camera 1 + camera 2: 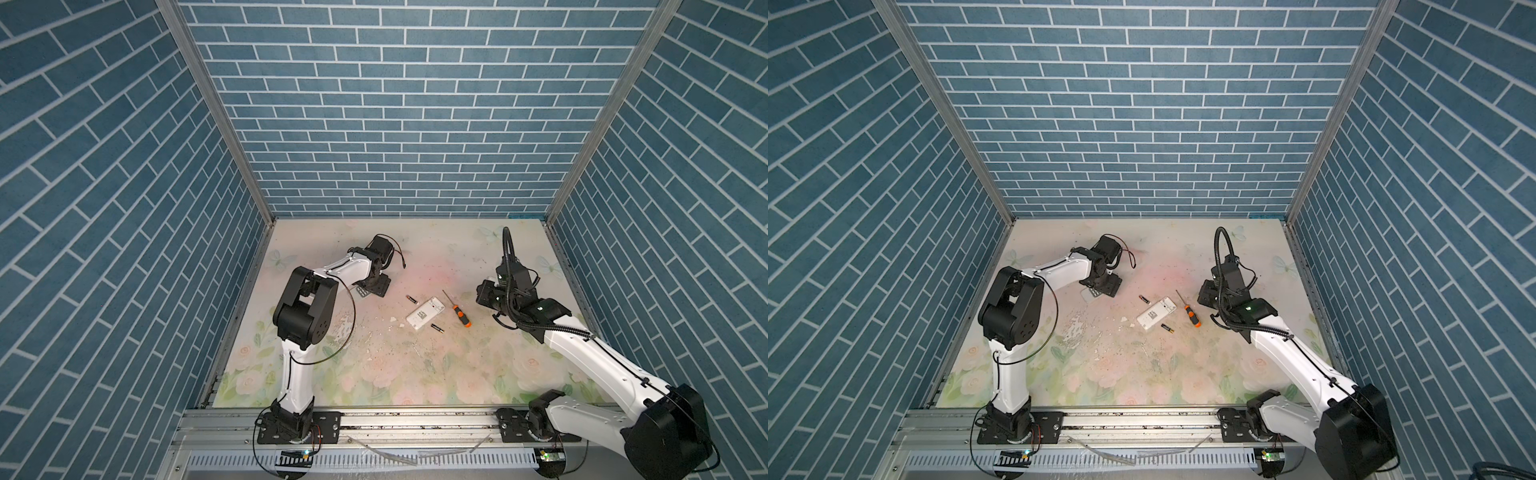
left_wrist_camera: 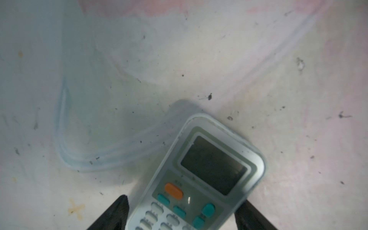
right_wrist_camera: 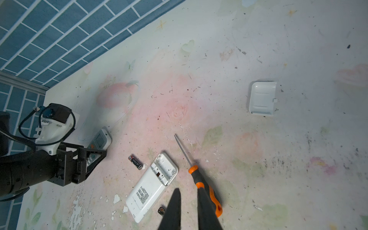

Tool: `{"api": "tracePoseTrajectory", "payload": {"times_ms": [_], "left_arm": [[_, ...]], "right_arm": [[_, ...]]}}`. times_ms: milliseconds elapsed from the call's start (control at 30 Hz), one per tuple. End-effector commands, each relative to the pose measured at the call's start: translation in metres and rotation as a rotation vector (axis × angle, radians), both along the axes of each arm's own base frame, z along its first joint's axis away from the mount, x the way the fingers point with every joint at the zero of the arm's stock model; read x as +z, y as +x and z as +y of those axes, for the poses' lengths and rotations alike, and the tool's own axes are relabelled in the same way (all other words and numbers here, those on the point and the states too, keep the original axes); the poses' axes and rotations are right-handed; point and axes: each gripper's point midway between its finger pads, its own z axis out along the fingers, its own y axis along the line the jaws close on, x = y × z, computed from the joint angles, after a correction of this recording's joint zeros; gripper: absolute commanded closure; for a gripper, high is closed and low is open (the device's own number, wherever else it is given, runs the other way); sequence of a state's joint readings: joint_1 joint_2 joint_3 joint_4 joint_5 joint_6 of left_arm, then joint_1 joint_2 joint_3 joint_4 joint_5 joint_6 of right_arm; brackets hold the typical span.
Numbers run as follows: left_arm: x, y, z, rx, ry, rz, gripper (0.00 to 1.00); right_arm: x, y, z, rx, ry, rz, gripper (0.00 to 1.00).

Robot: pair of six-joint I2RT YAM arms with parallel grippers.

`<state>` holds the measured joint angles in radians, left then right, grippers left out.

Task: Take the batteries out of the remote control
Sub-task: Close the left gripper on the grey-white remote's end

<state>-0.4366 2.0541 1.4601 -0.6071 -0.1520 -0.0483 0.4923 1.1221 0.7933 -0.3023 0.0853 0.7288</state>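
Note:
A white remote control [image 3: 153, 183] lies face down at the table's middle [image 1: 426, 312] [image 1: 1156, 314], its open battery bay showing no cells. One of the batteries [image 3: 135, 161] [image 1: 411, 298] rests on the table beside its open end. Another [image 3: 161, 210] [image 1: 1168, 328] lies near its closed end. My right gripper [image 3: 188, 191] hovers to the right of the screwdriver, fingers a little apart and empty. At the left, my left gripper [image 2: 184, 199] [image 1: 374, 286] is shut on a grey remote [image 2: 213, 165] with a screen and coloured buttons, low over the table.
An orange-and-black screwdriver [image 3: 205, 189] [image 1: 459, 313] lies just right of the white remote. A white battery cover [image 3: 262, 98] sits apart on the floral table. Blue brick walls close in three sides, and the arm rail [image 1: 415, 424] runs along the front.

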Motion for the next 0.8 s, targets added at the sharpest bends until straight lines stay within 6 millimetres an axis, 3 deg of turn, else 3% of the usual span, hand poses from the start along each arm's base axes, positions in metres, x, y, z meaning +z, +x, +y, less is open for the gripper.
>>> {"api": "tracePoseTrajectory", "payload": {"times_ms": [0, 167, 467, 767], "left_arm": [[-0.008, 0.001, 0.015, 0.038, 0.007, 0.030, 0.16], [-0.013, -0.003, 0.029, 0.089, -0.011, 0.054, 0.17], [-0.016, -0.018, 0.027, 0.136, -0.061, 0.127, 0.26], [-0.026, -0.022, 0.032, 0.150, -0.059, 0.211, 0.27]], "right_arm": [[-0.006, -0.004, -0.007, -0.031, 0.000, 0.013, 0.83], [-0.007, -0.003, -0.004, -0.026, 0.005, 0.018, 0.83], [-0.007, 0.000, -0.002, -0.015, -0.002, 0.022, 0.84], [-0.008, -0.006, -0.007, -0.026, -0.011, 0.024, 0.84]]}}
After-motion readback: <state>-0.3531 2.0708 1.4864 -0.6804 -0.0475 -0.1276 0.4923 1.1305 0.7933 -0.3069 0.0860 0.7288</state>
